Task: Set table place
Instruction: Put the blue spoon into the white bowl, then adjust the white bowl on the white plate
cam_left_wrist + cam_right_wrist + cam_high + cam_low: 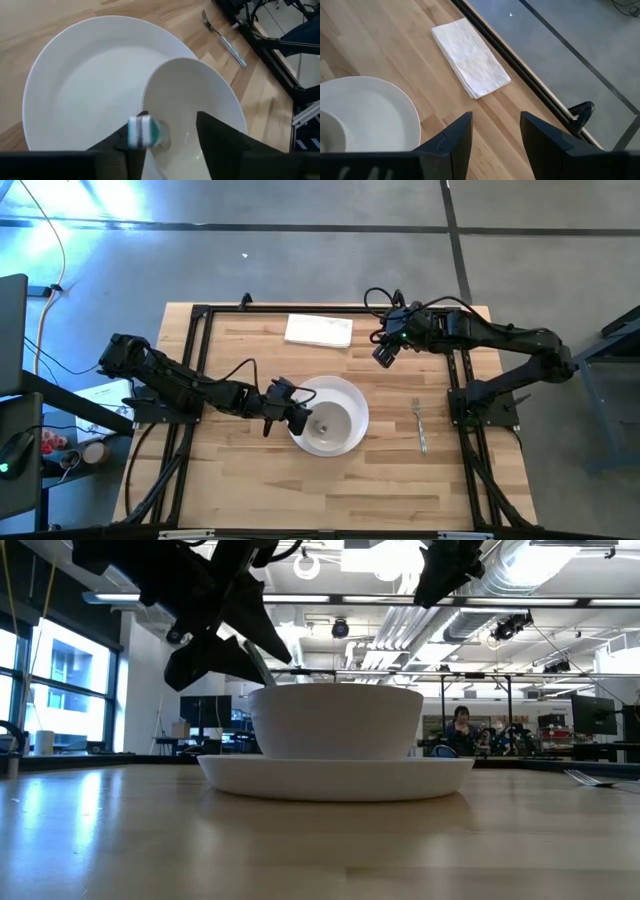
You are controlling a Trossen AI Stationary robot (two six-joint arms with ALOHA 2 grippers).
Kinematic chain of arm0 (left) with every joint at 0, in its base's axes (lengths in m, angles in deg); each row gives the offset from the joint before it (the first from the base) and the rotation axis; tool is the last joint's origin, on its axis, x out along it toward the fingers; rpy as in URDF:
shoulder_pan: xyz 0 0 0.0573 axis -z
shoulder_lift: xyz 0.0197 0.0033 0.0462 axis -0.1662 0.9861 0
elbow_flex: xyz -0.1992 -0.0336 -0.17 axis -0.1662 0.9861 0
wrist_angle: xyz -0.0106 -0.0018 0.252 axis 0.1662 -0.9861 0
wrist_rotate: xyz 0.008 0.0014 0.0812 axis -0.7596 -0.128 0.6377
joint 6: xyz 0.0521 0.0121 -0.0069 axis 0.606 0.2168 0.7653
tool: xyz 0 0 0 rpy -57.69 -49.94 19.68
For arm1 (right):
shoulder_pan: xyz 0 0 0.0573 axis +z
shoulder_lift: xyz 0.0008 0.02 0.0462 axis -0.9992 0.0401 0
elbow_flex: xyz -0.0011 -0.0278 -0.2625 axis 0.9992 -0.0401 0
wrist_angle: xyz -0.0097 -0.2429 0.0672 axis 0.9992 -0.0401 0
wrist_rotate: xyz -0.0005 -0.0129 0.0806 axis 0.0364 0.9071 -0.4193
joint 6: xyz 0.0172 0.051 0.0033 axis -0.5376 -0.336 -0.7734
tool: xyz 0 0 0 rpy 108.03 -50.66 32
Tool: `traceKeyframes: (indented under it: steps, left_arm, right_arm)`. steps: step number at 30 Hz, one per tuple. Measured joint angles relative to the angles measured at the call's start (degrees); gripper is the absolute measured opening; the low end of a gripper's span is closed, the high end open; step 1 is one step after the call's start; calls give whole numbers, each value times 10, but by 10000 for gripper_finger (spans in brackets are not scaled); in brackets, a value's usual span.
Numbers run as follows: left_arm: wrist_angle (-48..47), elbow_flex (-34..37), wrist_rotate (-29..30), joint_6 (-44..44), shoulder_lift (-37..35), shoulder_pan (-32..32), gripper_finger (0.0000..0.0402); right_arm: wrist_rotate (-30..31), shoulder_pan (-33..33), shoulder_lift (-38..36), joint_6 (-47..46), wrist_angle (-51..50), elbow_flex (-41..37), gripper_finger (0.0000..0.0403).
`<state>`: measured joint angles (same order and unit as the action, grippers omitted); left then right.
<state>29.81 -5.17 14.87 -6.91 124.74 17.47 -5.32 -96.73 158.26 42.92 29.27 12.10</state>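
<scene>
My left gripper (pixel 297 416) sits over the left rim of the small white round bowl (pixel 331 420), which rests inside the larger white round plate (pixel 345 388) near the middle of the light wooden plank table (pixel 250 480). In my left wrist view the fingers (pixel 220 137) stand apart, and between them a thin metal spoon (pixel 142 131) with a blurred teal-and-white handle end reaches down into the bowl; whether the fingers pinch the spoon or merely flank it, I cannot tell. My right gripper (pixel 384 352) hangs above the table's far side, jaws spread and holding nothing, just beside the folded white paper napkin (pixel 319 330) that lies flat near the far rail. The thin metal fork (pixel 421 425) lies flat on the wood to the right of the plate, apart from it.
</scene>
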Motion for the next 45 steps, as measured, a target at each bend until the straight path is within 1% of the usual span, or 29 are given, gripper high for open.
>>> traceKeyframes:
  steps: [3, 7, 10, 13, 18, 27, 33, 35, 37, 41, 43, 45]
  left_arm:
    - [-1, -4, 0, 15, 0, 0, 172]
    - [-9, -25, 5, 56, 0, 0, 180]
    - [-55, -49, 28, 83, 0, 0, 181]
    - [-112, -72, 35, 85, 0, 0, 181]
    - [-153, -77, 47, 86, 0, 0, 181]
    - [-163, -77, 74, 87, 0, 0, 182]
    - [-159, -77, 77, 90, -1, 0, 182]
    - [-171, -81, 79, 90, -14, -1, 182]
    - [-195, -101, 97, 91, -31, -7, 182]
    - [-344, -166, 138, 100, -69, -29, 182]
    - [-438, -206, 152, 106, -86, -45, 182]
    - [-502, -248, 160, 113, -97, -60, 182]
  right_arm:
    - [0, 0, 0, 0, 0, 0, 157]
    - [0, 0, 0, 0, 0, 0, 157]
    - [-2, 0, 0, -1, 0, 0, 157]
    - [-2, 0, 0, 0, 0, 0, 157]
    - [-2, 0, 0, -1, 0, 0, 157]
    - [-2, 0, 0, -1, 0, 0, 157]
    - [-16, 0, 0, -1, 0, 0, 157]
    - [-38, 0, 0, -4, 0, 0, 157]
    - [-85, 0, 6, -20, 1, 1, 157]
    - [-183, 4, 51, -40, 2, 1, 157]
    - [-214, 13, 85, -38, 7, 1, 157]
    - [-246, 24, 126, -28, 10, 1, 157]
